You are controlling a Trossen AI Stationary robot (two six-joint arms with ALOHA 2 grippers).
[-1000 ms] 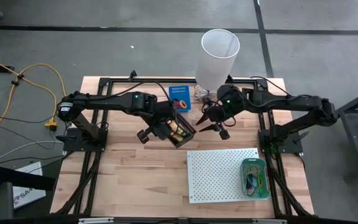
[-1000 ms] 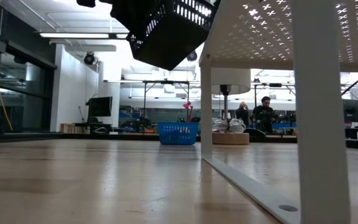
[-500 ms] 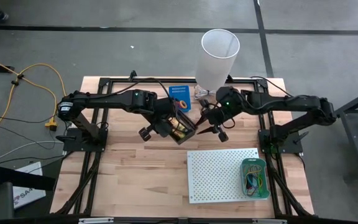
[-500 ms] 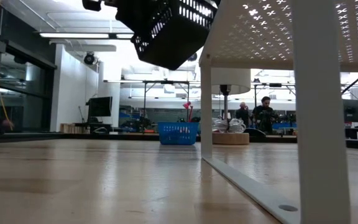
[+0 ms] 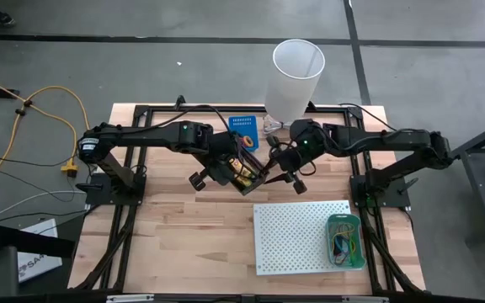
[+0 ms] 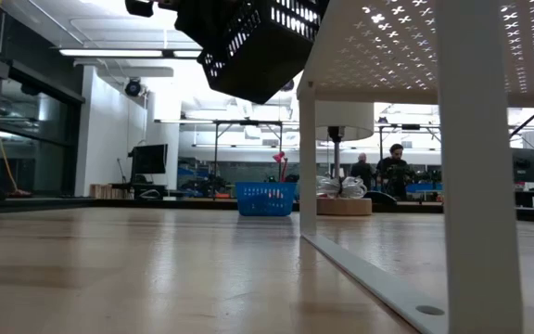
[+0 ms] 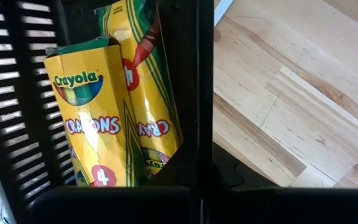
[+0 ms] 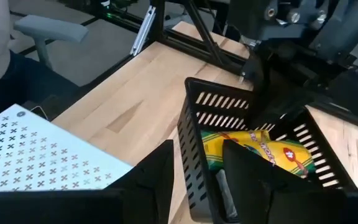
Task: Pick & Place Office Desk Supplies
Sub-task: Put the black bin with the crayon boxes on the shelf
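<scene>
Black basket (image 5: 247, 175): lifted off table, tilted, clamped by left gripper (image 5: 226, 171).
Contents: yellow crayon packs (image 7: 98, 118), two visible.
Right gripper (image 5: 283, 166): fingers spread astride basket wall.
Green tray (image 5: 344, 241): on perforated board (image 5: 293, 236), seemingly rubber bands inside.
Blue basket (image 5: 242, 131): behind.
</scene>
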